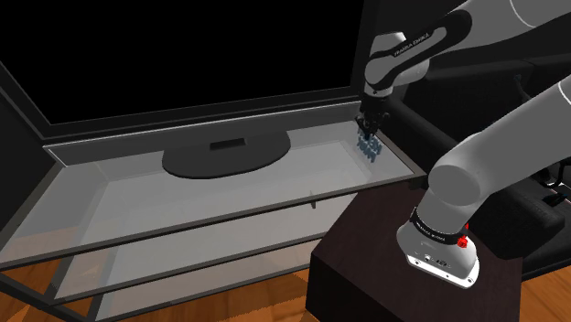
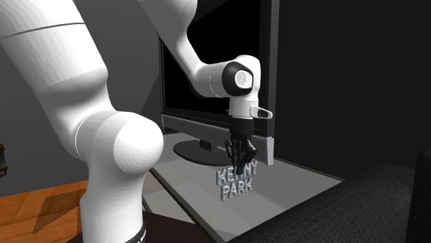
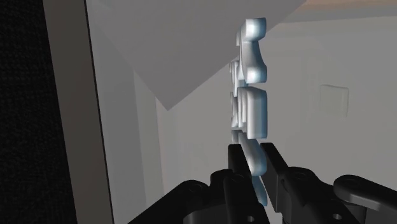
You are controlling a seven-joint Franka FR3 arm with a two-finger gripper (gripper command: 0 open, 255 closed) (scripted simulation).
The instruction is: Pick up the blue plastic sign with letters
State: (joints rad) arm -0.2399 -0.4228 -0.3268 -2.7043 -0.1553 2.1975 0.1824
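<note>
The gripper (image 3: 254,156) is clamped on the letter sign (image 3: 251,83). In the wrist view its two black fingers (image 3: 236,162) pinch the thin slab from both faces at the end nearest the wrist, and the rest of the sign stands out beyond the tips. In the second exterior view the gripper comes straight down onto the upper row of letters, about at its middle. The sign stands upright there and reads KENNY PARK in two rows.

It sits at the shoulder view's right end of the TV stand's glass top (image 1: 137,187), close to that end's edge. It is well apart from the oval base (image 1: 224,157) of the television (image 1: 183,64) at the middle.

The sign is pale bluish, with rounded, moulded letters. It looks light and stiff. The glossy faces may slip, and the thin joins between letters are likely the weak spots. A hold at the middle of the upper row should keep it from swinging between the pads.

I cannot tell whether the lower row rests on the glass or hangs just above it. The fingers cover part of the upper row. In the shoulder view the letters are too small to read, and in the wrist view the sign is seen edge-on.
</note>
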